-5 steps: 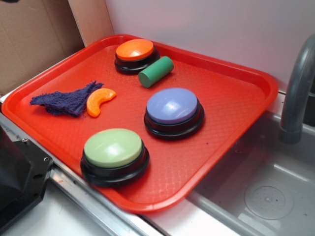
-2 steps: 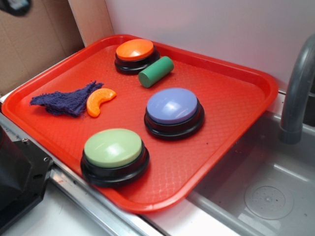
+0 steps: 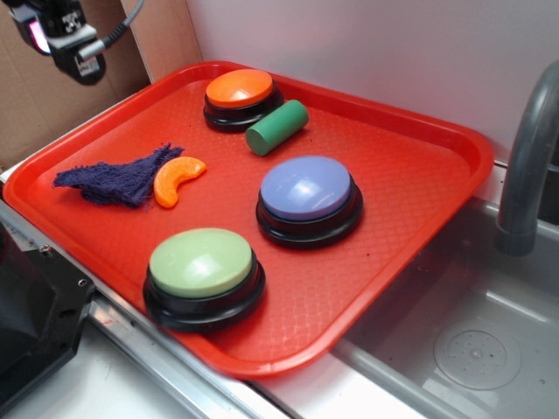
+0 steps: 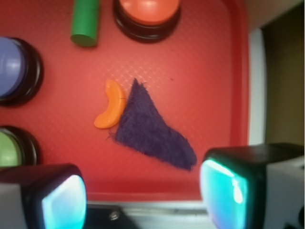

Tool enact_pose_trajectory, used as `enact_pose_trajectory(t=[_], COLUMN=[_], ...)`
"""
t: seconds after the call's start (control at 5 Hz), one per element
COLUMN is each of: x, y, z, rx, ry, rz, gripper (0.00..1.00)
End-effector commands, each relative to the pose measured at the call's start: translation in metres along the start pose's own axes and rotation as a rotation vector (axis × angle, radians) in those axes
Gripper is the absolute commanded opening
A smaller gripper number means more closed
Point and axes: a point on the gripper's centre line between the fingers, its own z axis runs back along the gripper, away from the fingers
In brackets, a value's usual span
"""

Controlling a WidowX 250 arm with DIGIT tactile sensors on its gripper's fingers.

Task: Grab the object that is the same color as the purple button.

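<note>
While fingers [image 4: 143, 191] hang spread, seemingly empty: one purple rag [image 4: 152, 129], three buttons, one lavender [image 3: 307, 188].

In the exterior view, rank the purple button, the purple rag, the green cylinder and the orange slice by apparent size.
1. purple button
2. purple rag, lying flat
3. green cylinder
4. orange slice

The cylinder lies farther back on the tray, so its lead over the slice is unsure.

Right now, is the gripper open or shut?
Open. In the wrist view the gripper has its two fingers set wide apart with nothing between them, above the purple rag lying flat on the red tray.
</note>
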Motion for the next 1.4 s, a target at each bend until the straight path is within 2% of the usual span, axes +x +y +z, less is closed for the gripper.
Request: enact_pose_trajectory(t=[0.0,0.6,1.0,1.2], x=[0.002,0.002,-0.020,-0.017], y=[0.019,0.019,0.012,0.007], z=[-0.066,-0.066,-0.102,-0.106], rx=[0.058,0.058,-0.011,-0.020], ry=[-0.002,-0.002,-0.007,0.000], rz=[-0.169,-0.169,-0.305,-0.351], gripper=[1.00,1.00,1.00,1.00])
